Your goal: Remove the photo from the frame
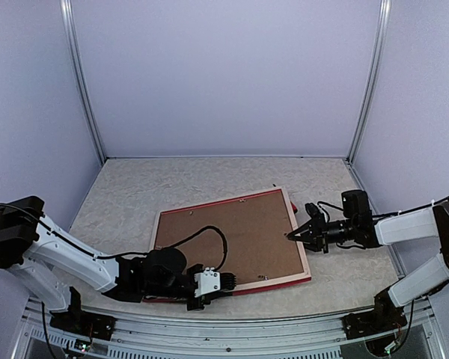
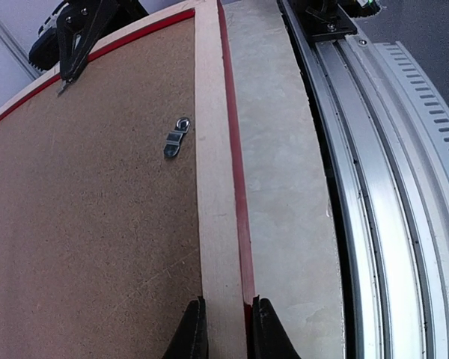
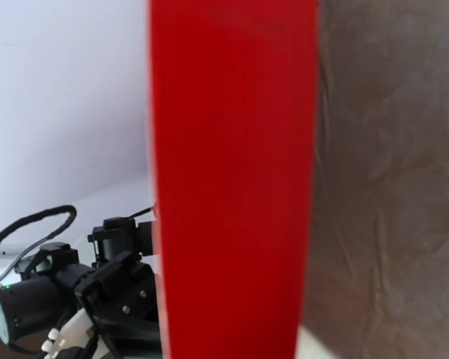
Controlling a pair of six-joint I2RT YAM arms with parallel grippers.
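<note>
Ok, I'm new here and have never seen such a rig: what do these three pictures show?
These are two robot arms bolted to a table. The wide picture comes from a fixed camera above and behind them; the other two come from a camera on each wrist. Held up off the table is the frame, face down, its brown backing board up. The left fingers clamp its near rail. The right fingers are at its right edge; their camera sees mostly a red blur, so whether they grip anything I cannot tell.
</note>
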